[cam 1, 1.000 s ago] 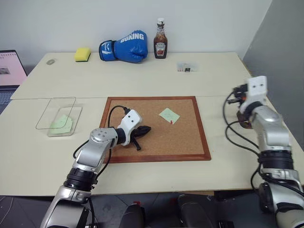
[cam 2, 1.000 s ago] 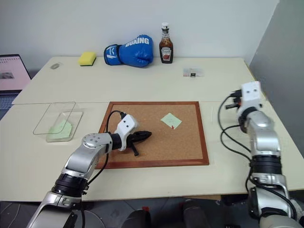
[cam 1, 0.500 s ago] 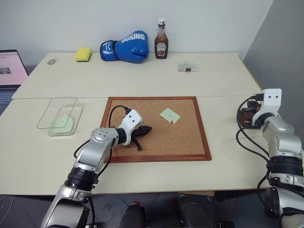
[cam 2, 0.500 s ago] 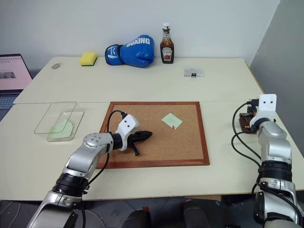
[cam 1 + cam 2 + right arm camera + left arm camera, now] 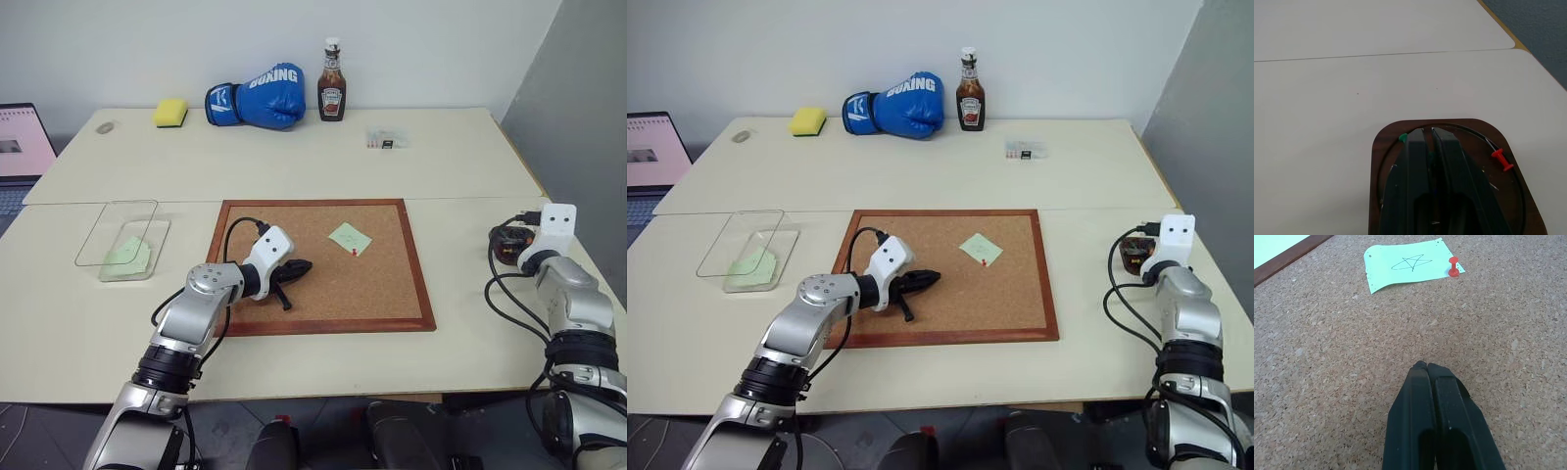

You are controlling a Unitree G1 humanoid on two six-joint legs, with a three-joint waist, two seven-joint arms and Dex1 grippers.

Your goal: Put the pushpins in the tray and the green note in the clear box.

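Right gripper (image 5: 1427,134) is hovering over the tray (image 5: 1386,147), fingers pressed together on a green pushpin (image 5: 1402,138); a red pushpin (image 5: 1502,159) is lying beside them. Release low, inside the rim. Left gripper (image 5: 1426,366), shut and empty, is pointing at the green note (image 5: 1405,265).

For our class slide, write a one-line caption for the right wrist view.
Shut right gripper poised over the brown tray, which holds a red pushpin and a green pushpin.
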